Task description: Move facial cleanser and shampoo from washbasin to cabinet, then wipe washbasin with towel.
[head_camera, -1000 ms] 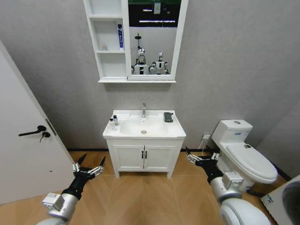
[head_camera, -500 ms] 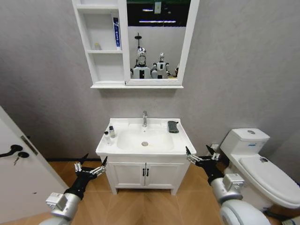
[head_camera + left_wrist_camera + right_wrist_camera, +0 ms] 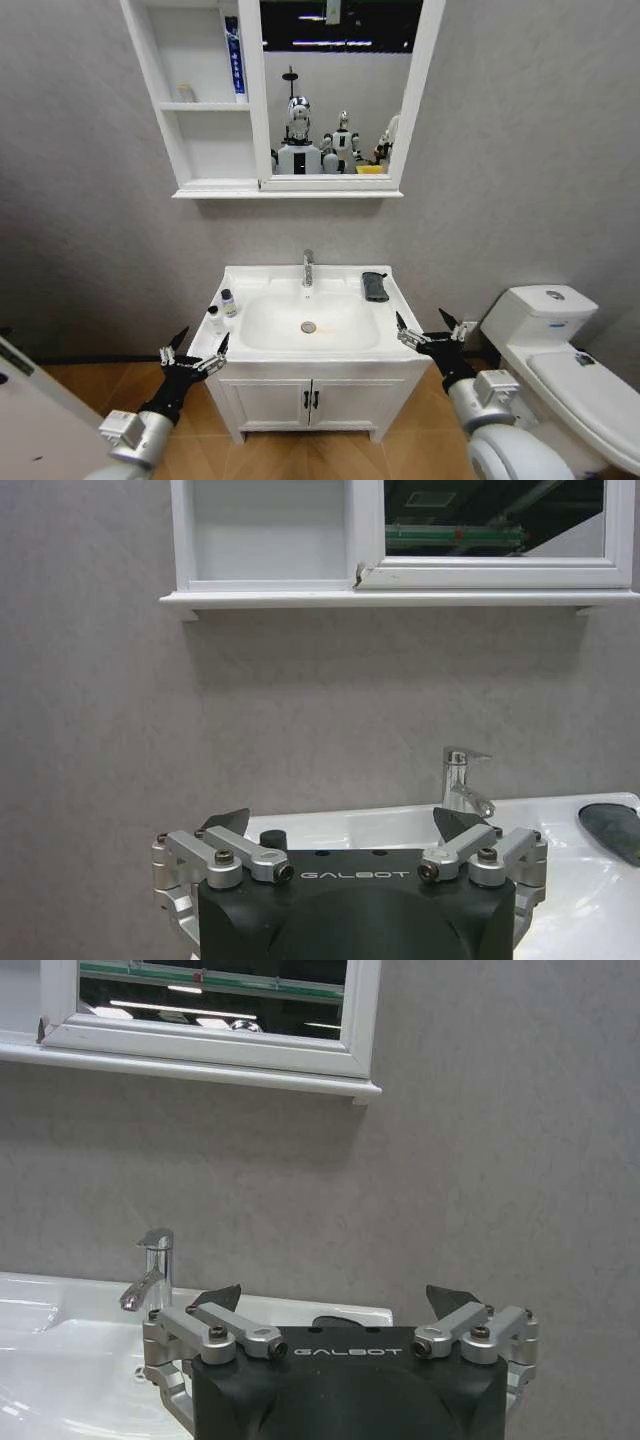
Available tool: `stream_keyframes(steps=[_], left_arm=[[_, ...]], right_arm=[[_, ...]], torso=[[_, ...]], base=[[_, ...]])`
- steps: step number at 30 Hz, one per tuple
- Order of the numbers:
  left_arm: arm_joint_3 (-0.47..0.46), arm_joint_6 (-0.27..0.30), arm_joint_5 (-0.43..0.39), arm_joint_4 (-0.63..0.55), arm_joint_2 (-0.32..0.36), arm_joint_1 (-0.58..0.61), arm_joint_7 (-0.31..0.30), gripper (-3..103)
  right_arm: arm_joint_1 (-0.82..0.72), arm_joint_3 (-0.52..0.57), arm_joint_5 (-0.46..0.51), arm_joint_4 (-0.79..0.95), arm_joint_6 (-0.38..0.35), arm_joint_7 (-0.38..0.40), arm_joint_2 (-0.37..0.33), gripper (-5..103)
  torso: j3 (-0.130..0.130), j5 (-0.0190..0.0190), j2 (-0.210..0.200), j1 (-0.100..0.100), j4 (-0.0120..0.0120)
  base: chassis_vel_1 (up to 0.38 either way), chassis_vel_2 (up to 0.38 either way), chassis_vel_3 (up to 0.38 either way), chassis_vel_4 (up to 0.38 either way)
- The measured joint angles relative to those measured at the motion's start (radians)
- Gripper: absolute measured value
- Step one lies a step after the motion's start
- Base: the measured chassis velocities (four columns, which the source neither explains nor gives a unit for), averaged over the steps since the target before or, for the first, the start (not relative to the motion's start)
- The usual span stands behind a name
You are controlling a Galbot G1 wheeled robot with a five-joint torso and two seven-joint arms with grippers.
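Note:
The white washbasin (image 3: 262, 276) stands ahead with a chrome faucet (image 3: 307, 268). Two small bottles sit on its left rim: one with a black cap (image 3: 228, 302), one white (image 3: 214, 319). Which is the facial cleanser and which the shampoo I cannot tell. The dark towel (image 3: 375, 286) lies folded on the right rim. The cabinet (image 3: 205, 135) hangs above, beside its mirror (image 3: 335, 90). My left gripper (image 3: 197, 352) is open, low at the basin's left front corner. My right gripper (image 3: 428, 331) is open at the right front corner. Both are empty (image 3: 340, 825) (image 3: 333, 1300).
A white toilet (image 3: 560, 345) stands to the right. A door edge (image 3: 25, 420) shows at the lower left. The low vanity (image 3: 310, 402) with black handles carries the basin. A blue tube (image 3: 233, 60) and a small item (image 3: 185, 93) stand on the cabinet's shelves.
The whole view has shifted: the camera has come closer to the washbasin, which now looms larger and lower. The door has slid out to the left. Both grippers stay open.

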Motion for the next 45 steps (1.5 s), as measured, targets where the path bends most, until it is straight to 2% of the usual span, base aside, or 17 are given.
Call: stream_keyframes(steps=[5, 8, 9, 11, 12, 14, 20, 28, 45], left_arm=[[0.036, 0.014, 0.009, 0.033, 0.015, -0.046, -0.024, 100], [0.085, 0.027, 0.018, 0.093, 0.039, -0.143, -0.068, 100], [0.085, 0.027, 0.018, 0.093, 0.039, -0.143, -0.068, 100], [0.111, 0.02, 0.041, 0.172, 0.053, -0.216, -0.076, 100], [0.111, 0.02, 0.041, 0.172, 0.053, -0.216, -0.076, 100], [0.129, 0.014, 0.049, 0.263, 0.067, -0.271, -0.076, 100], [0.125, -0.003, 0.053, 0.397, 0.078, -0.358, -0.077, 100], [0.122, -0.003, 0.029, 0.494, 0.08, -0.417, -0.078, 100], [0.154, -0.042, 0.014, 0.595, 0.049, -0.489, -0.079, 100]], right_arm=[[0.011, 0.0, 0.0, -0.014, 0.001, 0.001, 0.0, 100], [0.023, 0.0, -0.001, -0.026, 0.002, 0.003, -0.002, 100], [0.023, 0.0, -0.001, -0.026, 0.002, 0.003, -0.002, 100], [0.029, -0.003, -0.001, -0.033, 0.002, 0.004, -0.002, 100], [0.029, -0.003, -0.001, -0.033, 0.002, 0.004, -0.002, 100], [0.032, -0.006, -0.001, -0.041, 0.005, 0.006, -0.004, 100], [0.055, -0.011, -0.001, -0.072, 0.006, 0.006, -0.016, 100], [0.1, -0.026, -0.001, -0.124, 0.017, -0.004, -0.028, 100], [0.12, -0.027, 0.002, -0.158, 0.032, -0.014, -0.028, 100]], torso=[[0.0, 0.0001, 0.0, 0.0, 0.0003], [0.0, 0.0002, 0.0, 0.001, -0.0001], [0.0, 0.0002, 0.0, 0.001, -0.0001], [0.0, -0.0003, -0.001, 0.001, -0.0003], [0.0, -0.0003, -0.001, 0.001, -0.0003], [0.001, -0.0001, -0.001, 0.001, -0.0001], [0.0, -0.0002, -0.001, 0.001, 0.0], [0.0, -0.0001, -0.001, 0.001, 0.0], [0.0, 0.0, -0.001, 0.001, 0.0]], base=[[0.064, -0.032, -0.035, 0.055], [0.0, 0.0, 0.0, 0.0], [0.0, 0.0, 0.0, 0.0], [0.0, 0.0, 0.0, 0.0], [0.0, 0.0, 0.0, 0.0], [0.0, 0.0, 0.0, 0.0], [0.0, 0.0, 0.0, 0.0], [0.0, 0.0, 0.0, 0.0], [0.0, 0.0, 0.0, 0.0]])
